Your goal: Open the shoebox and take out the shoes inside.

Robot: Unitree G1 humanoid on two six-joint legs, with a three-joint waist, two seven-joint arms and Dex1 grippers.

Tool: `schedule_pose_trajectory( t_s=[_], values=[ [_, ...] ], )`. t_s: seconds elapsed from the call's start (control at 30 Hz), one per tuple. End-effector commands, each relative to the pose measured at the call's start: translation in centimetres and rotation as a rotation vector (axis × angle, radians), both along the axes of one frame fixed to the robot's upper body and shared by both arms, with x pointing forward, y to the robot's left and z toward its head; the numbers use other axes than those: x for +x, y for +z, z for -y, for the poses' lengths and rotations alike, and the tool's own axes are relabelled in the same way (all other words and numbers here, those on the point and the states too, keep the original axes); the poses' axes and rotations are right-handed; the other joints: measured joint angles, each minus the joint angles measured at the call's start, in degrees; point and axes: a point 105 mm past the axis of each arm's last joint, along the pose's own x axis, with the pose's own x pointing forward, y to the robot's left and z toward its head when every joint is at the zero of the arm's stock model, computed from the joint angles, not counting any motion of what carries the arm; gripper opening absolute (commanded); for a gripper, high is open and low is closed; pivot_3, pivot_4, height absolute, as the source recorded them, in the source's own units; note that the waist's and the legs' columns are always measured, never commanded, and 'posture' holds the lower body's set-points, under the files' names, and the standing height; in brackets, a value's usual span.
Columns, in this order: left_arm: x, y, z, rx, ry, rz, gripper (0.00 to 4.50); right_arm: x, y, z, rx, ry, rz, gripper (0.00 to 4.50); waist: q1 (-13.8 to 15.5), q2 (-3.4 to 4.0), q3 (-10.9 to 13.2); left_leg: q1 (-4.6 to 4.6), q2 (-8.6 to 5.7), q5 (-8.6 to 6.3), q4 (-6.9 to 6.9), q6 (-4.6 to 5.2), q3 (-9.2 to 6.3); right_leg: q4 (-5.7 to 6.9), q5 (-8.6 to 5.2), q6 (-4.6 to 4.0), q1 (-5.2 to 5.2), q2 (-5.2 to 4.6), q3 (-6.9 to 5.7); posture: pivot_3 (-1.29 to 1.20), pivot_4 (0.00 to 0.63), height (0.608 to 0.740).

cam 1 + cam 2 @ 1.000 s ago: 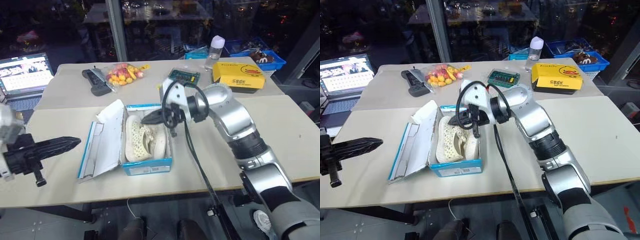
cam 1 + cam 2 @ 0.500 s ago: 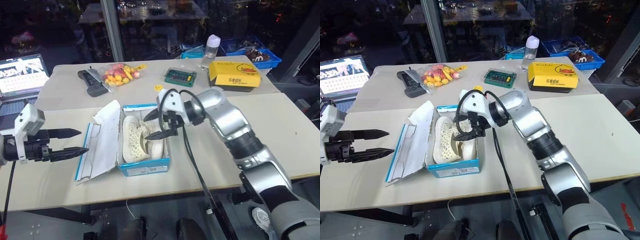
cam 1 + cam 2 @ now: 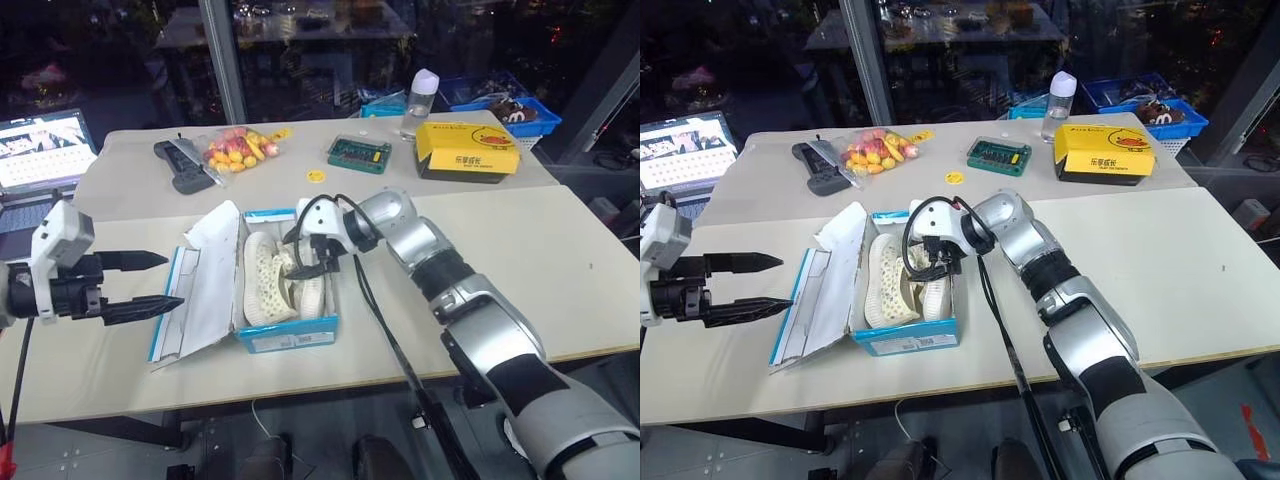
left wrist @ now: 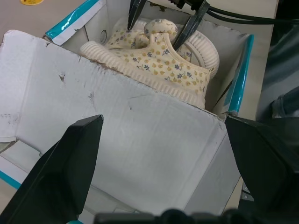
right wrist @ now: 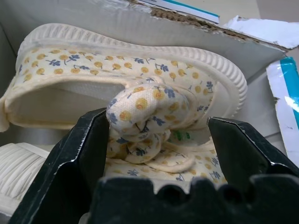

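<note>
Okay, the shoebox (image 3: 290, 335) is sitting open on the table (image 3: 560, 280), lid flap folded out to the robot's left, and the shoes (image 3: 270, 285) are both in there, lying on their sides, cream with a little yellow flower print. Big change over the last second: both grippers went from clamped shut to spread wide, and now my right gripper (image 3: 303, 260) has dropped down into the box, further in than it was half a second back. From its wrist camera I can see the fingers (image 5: 79, 154) straddling the bunched strap on the nearer shoe, one on each side, jaws apart, nothing pinched yet. My left gripper (image 3: 150, 282) has come forward a touch and hangs above the table just beside the lid flap, also released and empty, pointing toward the box. So opening looks done to me; this reads as the start of the take-out. I'd say the next thing is to close on that strap or the upper and lift. The worry is that soft fabric slipping, or the shoe snagging its partner or the box wall on the way up.
</note>
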Motion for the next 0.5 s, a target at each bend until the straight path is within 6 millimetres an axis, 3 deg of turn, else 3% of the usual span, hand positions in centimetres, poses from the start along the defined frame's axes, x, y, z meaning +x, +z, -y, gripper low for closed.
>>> schedule_pose_trajectory(
  t_s=[0.03, 0.1, 0.17, 0.33, 0.37, 0.5],
  values=[
    [-0.2, 1.2, -0.1, 0.004, 0.016, 0.058, 4.5, -0.1, 0.0, -0.2, -0.016, 0.024, 0.002, 3.41, 0.0, 0.0, 0.0, 0.0, 0.0, 0.0, 0.0, 0.0, 0.0, 0.0, 0.0, 0.0, 0.0, 0.0, 0.0, 0.0, 0.15, 0.74],
    [-0.1, 1.1, -0.1, 0.003, 0.021, 0.061, 4.5, -0.1, 0.1, -0.3, -0.012, 0.025, -0.001, 2.94, 0.0, 0.0, 0.0, 0.01, 0.0, 0.0, 0.01, 0.0, 0.0, 0.01, 0.0, 0.0, 0.0, 0.0, 0.0, 0.0, 0.15, 0.74],
    [-0.1, 1.0, -0.1, 0.004, 0.024, 0.062, 4.5, 0.0, 0.2, -0.3, -0.008, 0.024, 0.0, 2.09, -0.1, 0.0, 0.0, 0.01, 0.0, 0.0, 0.01, 0.0, 0.0, 0.03, 0.0, 0.0, 0.0, 0.0, 0.01, 0.0, 0.15, 0.74],
    [0.2, 0.9, 0.0, 0.005, 0.031, 0.069, 4.5, 0.2, 0.5, -0.3, 0.004, 0.013, 0.012, 0.55, -0.1, 0.0, 0.0, 0.06, 0.02, 0.01, 0.03, -0.02, 0.0, 0.08, 0.0, 0.0, 0.02, 0.04, 0.05, 0.0, 0.15, 0.74],
    [0.2, 0.9, 0.0, 0.005, 0.033, 0.071, 4.5, 0.2, 0.6, -0.3, 0.009, 0.011, 0.016, 0.35, -0.1, 0.0, 0.0, 0.08, 0.03, 0.01, 0.03, -0.02, 0.0, 0.09, 0.0, 0.0, 0.02, 0.06, 0.07, 0.0, 0.15, 0.74],
    [0.4, 0.8, -0.1, 0.009, 0.04, 0.076, 4.5, 0.3, 2.1, -0.5, 0.074, -0.002, 0.022, 0.35, -0.1, 0.0, 0.0, 0.08, 0.06, 0.02, 0.03, -0.03, 0.0, 0.11, 0.0, -0.01, 0.01, 0.11, 0.12, 0.0, 0.15, 0.74]
  ],
)
